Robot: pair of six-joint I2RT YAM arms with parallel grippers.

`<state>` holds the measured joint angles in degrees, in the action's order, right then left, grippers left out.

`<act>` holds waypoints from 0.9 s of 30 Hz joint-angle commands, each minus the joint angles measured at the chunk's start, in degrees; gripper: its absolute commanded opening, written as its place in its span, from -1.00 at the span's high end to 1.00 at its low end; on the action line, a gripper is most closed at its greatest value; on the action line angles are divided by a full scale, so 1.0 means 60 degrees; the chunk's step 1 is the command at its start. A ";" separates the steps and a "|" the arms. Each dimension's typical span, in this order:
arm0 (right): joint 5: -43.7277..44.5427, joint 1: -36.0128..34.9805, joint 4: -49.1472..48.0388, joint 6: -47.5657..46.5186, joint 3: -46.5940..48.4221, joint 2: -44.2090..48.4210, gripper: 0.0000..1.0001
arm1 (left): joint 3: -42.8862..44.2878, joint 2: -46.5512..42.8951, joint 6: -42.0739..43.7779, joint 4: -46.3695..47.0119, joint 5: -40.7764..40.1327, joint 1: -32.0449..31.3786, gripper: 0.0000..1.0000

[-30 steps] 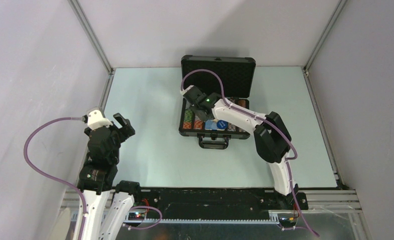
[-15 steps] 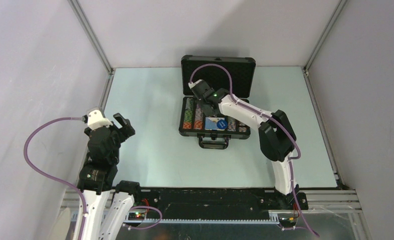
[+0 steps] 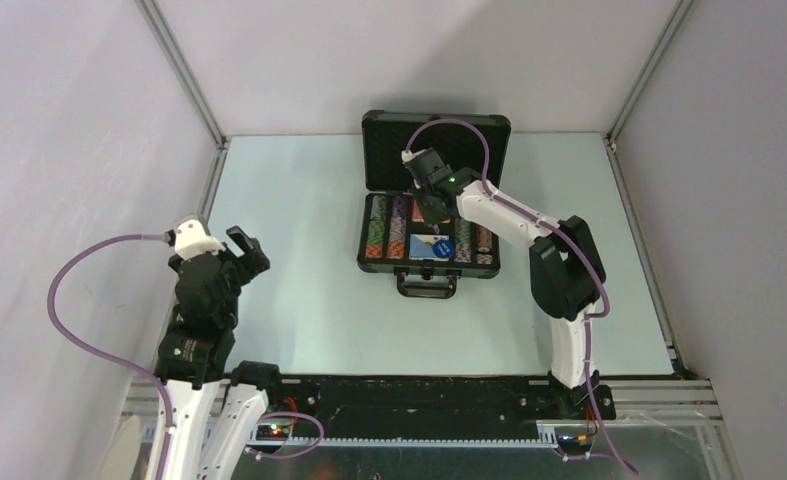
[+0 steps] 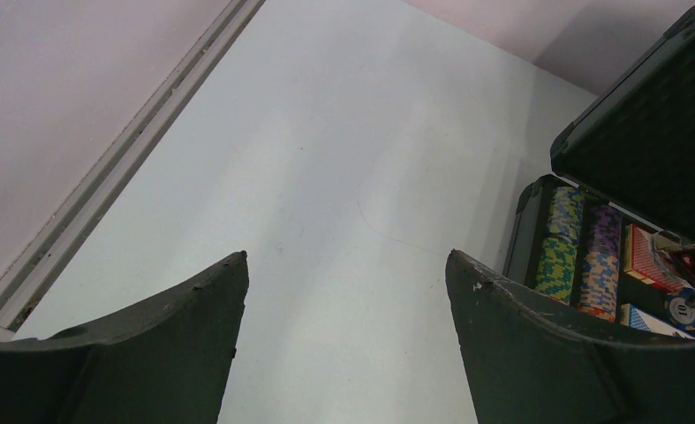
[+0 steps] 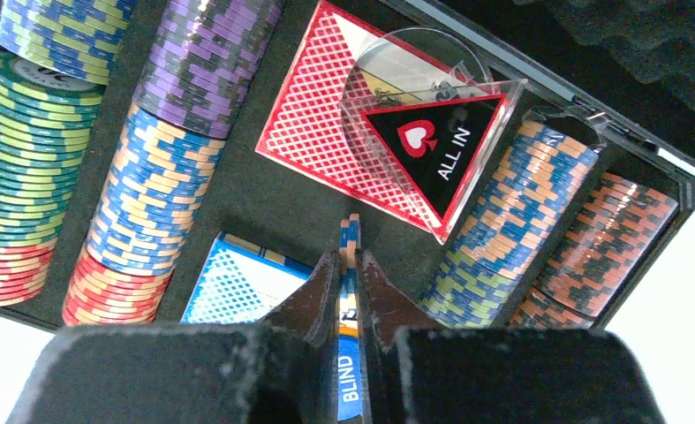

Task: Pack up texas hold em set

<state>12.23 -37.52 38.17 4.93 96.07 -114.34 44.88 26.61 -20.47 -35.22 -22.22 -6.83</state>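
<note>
The black case [image 3: 434, 140] of the texas hold em set lies open at the table's far middle, its foam-lined lid upright. Rows of multicoloured chips [image 5: 158, 177] fill its slots. A red-patterned card deck [image 5: 317, 132] carries a clear round button [image 5: 396, 62] and a dark triangular "ALL IN" marker [image 5: 441, 146]. A blue-patterned deck [image 5: 246, 283] lies in front of it. My right gripper [image 5: 351, 256] hangs over the case's middle, shut on a blue and orange chip held edge-on. My left gripper [image 4: 348, 265] stands open and empty, well left of the case.
Grey walls and metal rails [image 3: 209, 180] bound the pale table on the left, the back and the right. The case's handle [image 3: 427, 285] points toward the arms. A purple cable [image 3: 459, 125] loops from the right wrist in front of the lid.
My right gripper has moved right and toward the back across the case, from over the left chip rows to above the red deck, its jaws closing a little further. The left arm has not moved.
</note>
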 commanded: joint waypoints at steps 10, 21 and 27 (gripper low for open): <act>-0.0611 0.0267 0.0025 0.0293 -0.0484 0.0272 0.96 | -0.0032 0.0061 0.0178 0.0270 0.0065 0.0050 -0.74; -0.0683 0.0343 0.0104 0.0267 -0.0657 0.0262 0.77 | -0.0033 0.0091 0.0180 0.0268 0.0081 0.0053 -0.74; -0.0704 0.0352 0.0154 0.0252 -0.0675 0.0241 0.63 | -0.0036 0.0101 0.0174 0.0261 0.0078 0.0040 -0.74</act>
<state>8.32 -35.77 35.55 6.02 93.49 -113.23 44.88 26.74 -20.47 -35.20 -22.22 -6.83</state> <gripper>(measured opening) 0.165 0.870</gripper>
